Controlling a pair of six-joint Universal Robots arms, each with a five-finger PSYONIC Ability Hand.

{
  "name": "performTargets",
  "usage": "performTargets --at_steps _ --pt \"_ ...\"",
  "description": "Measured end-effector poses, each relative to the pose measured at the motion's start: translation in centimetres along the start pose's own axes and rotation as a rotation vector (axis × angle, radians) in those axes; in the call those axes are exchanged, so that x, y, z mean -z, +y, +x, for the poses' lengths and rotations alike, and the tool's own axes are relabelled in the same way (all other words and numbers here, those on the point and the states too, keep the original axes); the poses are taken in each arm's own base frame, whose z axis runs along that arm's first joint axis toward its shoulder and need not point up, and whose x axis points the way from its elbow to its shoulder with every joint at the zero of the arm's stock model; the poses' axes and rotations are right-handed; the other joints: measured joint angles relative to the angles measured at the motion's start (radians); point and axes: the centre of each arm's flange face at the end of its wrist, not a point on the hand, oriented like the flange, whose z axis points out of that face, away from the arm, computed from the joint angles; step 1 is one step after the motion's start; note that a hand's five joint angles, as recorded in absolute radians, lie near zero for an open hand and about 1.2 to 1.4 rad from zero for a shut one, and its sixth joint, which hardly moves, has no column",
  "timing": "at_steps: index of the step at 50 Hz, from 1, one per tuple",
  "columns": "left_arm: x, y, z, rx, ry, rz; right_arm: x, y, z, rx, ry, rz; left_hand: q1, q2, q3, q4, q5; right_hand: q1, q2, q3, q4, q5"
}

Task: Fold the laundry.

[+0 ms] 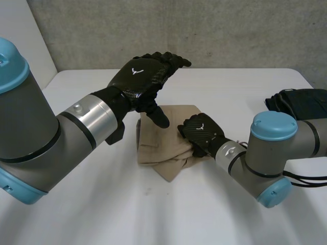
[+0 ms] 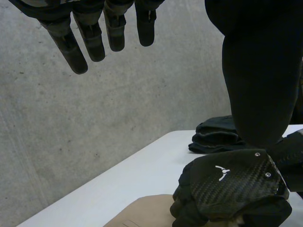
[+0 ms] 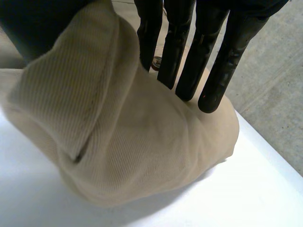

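A beige cloth [image 1: 163, 148] lies folded in a bundle at the middle of the white table [image 1: 230, 84]. My right hand [image 1: 199, 131] sits on its right edge. In the right wrist view its fingers [image 3: 182, 47] reach down onto the beige cloth [image 3: 132, 142], and a raised fold stands between them and the thumb, pinched. My left hand [image 1: 140, 76] hovers above the cloth's far left part, fingers straight and spread, thumb pointing down, holding nothing. In the left wrist view its fingers [image 2: 90, 38] hang in the air, with the right hand [image 2: 232, 189] on the cloth [image 2: 142, 215] below.
A pile of dark clothes [image 1: 301, 104] lies at the table's right edge, behind my right arm, and it is seen again as the dark pile [image 2: 215, 135] beyond the right hand. A grey wall stands behind the table.
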Motion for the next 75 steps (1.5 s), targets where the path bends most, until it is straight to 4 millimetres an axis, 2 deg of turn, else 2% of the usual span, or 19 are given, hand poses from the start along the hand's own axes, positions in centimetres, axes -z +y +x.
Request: performTargets --at_steps 6,12,22,23,24,25,28,32,36,39,41,43,48,49,58,63,71,73,75 --pt "0.0 0.0 0.0 0.000 -0.001 -0.001 0.0 -0.1 0.3 0.055 0.001 0.001 0.000 0.000 0.000 0.000 0.000 0.172 0.263 0.250 0.277 0.248" --pt "0.0 0.2 -0.1 0.002 -0.003 -0.005 0.2 -0.3 0.5 0.127 0.000 0.001 0.000 0.000 0.000 0.000 0.000 0.180 0.283 0.258 0.307 0.264" --pt "0.0 0.6 -0.2 0.005 -0.005 -0.016 0.5 -1.1 4.5 0.288 0.043 0.022 0.000 0.000 0.000 0.000 0.000 0.204 0.292 0.258 0.307 0.264" --pt "-0.1 0.6 -0.2 0.006 -0.006 -0.017 0.3 -1.9 6.2 0.318 0.072 0.048 0.000 0.000 0.000 0.000 0.000 0.204 0.292 0.258 0.308 0.264" --pt "-0.1 0.6 -0.2 0.006 -0.006 -0.017 0.3 -1.9 6.2 0.318 0.072 0.048 0.000 0.000 0.000 0.000 0.000 0.204 0.292 0.258 0.308 0.264" --pt "-0.1 0.7 -0.2 0.006 -0.007 -0.018 0.2 -2.8 8.1 0.341 0.111 0.075 0.000 0.000 0.000 0.000 0.000 0.204 0.292 0.258 0.308 0.264" --pt "-0.1 0.6 -0.2 0.006 -0.008 -0.017 0.1 -3.8 10.3 0.359 0.160 0.101 0.000 0.000 0.000 0.000 0.000 0.212 0.292 0.258 0.308 0.267" --pt "-0.2 0.6 -0.3 0.005 -0.009 -0.014 0.9 -5.9 15.8 0.369 0.282 0.146 0.000 0.000 0.000 0.000 0.000 0.219 0.292 0.291 0.308 0.292" --pt "-0.1 0.5 -0.3 0.006 -0.009 -0.011 3.0 -7.1 22.2 0.341 0.390 0.175 0.000 0.000 0.000 0.000 0.000 0.239 0.292 0.294 0.312 0.306" --pt "-0.1 0.4 -0.2 0.008 -0.009 -0.011 5.3 -6.8 26.6 0.307 0.430 0.183 0.000 0.000 0.000 0.000 0.000 0.239 0.292 0.302 0.318 0.306" --pt "-0.1 0.4 -0.2 0.008 -0.009 -0.010 5.8 -6.6 27.4 0.300 0.434 0.184 0.000 0.000 0.000 0.000 0.000 0.239 0.292 0.303 0.320 0.306" --pt "-0.1 0.4 -0.2 0.010 -0.009 -0.010 8.4 -4.9 31.2 0.260 0.443 0.180 0.000 0.000 0.000 0.000 0.000 0.239 0.292 0.307 0.322 0.306" --pt "-0.1 0.4 -0.2 0.012 -0.009 -0.012 10.6 -1.4 34.3 0.202 0.425 0.159 0.000 0.000 0.000 0.000 0.000 0.239 0.292 0.307 0.322 0.320" --pt "-0.1 0.5 -0.2 0.012 -0.008 -0.014 11.5 0.7 35.4 0.170 0.416 0.143 0.000 0.000 0.000 0.000 0.000 0.239 0.292 0.307 0.322 0.320" --pt "-0.1 1.0 0.1 0.017 0.000 -0.026 14.6 10.1 37.5 0.029 0.394 0.067 0.000 0.000 0.000 0.000 0.000 0.247 0.300 0.307 0.322 0.320" --pt "-0.2 1.1 0.2 0.019 0.002 -0.030 15.4 12.4 37.4 -0.014 0.385 0.050 0.000 0.000 0.000 0.000 0.000 0.247 0.300 0.307 0.322 0.320" --pt "-0.2 1.2 0.2 0.019 0.002 -0.031 16.8 13.8 36.9 -0.055 0.397 0.018 0.000 0.000 0.000 0.000 0.000 0.247 0.300 0.307 0.322 0.320" --pt "-0.2 1.1 0.2 0.019 0.002 -0.031 16.9 13.9 36.7 -0.061 0.399 0.009 0.000 0.000 0.000 0.000 0.000 0.224 0.241 0.247 0.245 0.283" --pt "-0.2 1.1 0.2 0.019 0.002 -0.031 17.0 14.0 36.3 -0.073 0.400 -0.008 0.000 0.000 0.000 0.000 0.000 0.029 -0.026 -0.004 -0.010 0.052"
